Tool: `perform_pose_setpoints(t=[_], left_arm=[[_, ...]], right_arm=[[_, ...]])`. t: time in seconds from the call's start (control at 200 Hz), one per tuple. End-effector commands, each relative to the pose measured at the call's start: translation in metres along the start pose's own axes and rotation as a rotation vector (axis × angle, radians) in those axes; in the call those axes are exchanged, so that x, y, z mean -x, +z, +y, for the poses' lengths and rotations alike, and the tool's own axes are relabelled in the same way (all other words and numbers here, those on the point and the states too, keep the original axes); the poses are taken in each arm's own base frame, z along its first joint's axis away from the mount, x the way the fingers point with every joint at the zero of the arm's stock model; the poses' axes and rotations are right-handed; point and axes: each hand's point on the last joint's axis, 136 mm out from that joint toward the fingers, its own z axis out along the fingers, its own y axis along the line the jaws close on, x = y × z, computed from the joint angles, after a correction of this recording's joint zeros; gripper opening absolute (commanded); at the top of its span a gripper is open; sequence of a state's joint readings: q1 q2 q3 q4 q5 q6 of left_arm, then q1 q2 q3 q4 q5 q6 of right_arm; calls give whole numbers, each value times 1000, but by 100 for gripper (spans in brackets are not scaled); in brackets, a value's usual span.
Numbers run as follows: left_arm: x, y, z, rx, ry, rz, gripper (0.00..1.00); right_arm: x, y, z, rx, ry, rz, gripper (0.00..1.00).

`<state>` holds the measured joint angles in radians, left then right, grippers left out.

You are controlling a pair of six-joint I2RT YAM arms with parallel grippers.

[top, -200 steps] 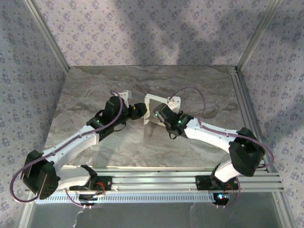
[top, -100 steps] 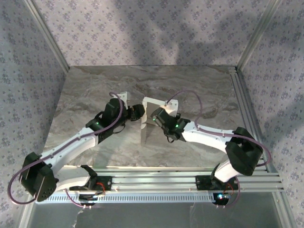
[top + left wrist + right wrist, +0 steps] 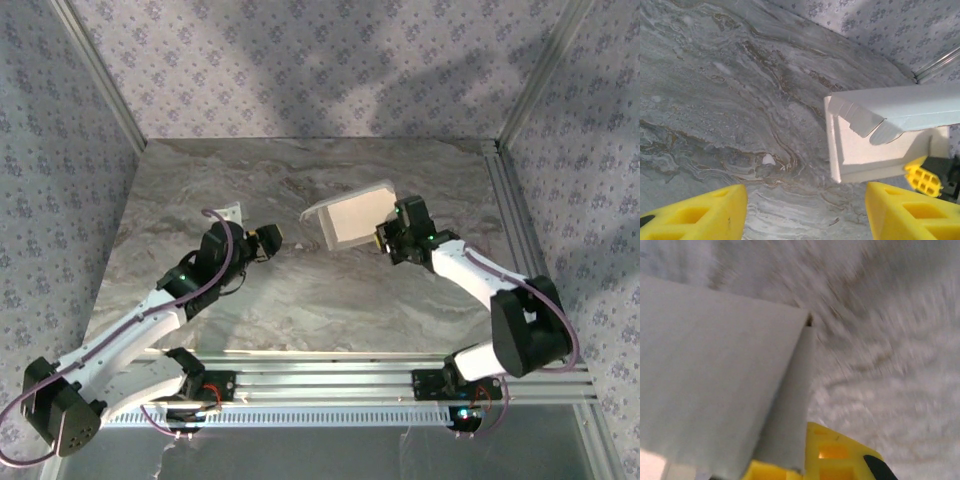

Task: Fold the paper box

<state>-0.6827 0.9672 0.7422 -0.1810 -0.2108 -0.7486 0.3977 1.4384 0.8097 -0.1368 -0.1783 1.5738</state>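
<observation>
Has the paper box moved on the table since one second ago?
Yes. The paper box has gone right and slightly farther back, nearer the metal rail at the table's right edge.

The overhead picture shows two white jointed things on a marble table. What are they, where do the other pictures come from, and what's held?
They are two robot arms bolted at the near edge of the table, each ending in a two-fingered claw. A fixed camera above and behind them took the overhead picture. The other two come from a camera on each wrist, so the yellow shapes there are the claws' own fingers. The right claw is shut on the edge of a paper box, partly folded white cardboard, holding it tilted. The left claw is open and empty, apart from the box.
</observation>
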Motion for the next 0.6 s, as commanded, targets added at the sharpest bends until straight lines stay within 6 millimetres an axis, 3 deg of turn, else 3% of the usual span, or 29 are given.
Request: perform_pose_setpoints(t=[0.0, 0.135, 0.225, 0.35, 0.44, 0.53, 0.595], left_arm=[[5, 5, -4, 21, 15, 13, 63], [9, 16, -2, 36, 15, 39, 63], [14, 22, 1, 36, -1, 54, 63], [28, 26, 0, 24, 11, 66, 63], [41, 32, -3, -1, 42, 86, 62], [45, 37, 1, 41, 167, 165, 59], [43, 38, 3, 78, 262, 241, 56]], right_arm=[[-52, 10, -18, -52, 272, 228, 0], [-71, 20, -55, -143, 336, 240, 8], [-75, 18, -72, -151, 345, 217, 37], [-73, -5, -78, -157, 216, 165, 59], [-59, -32, -65, -133, -1, 83, 59], [-24, -77, -36, -137, -389, -87, 52], [-5, -109, -3, -116, -762, -229, 57]])
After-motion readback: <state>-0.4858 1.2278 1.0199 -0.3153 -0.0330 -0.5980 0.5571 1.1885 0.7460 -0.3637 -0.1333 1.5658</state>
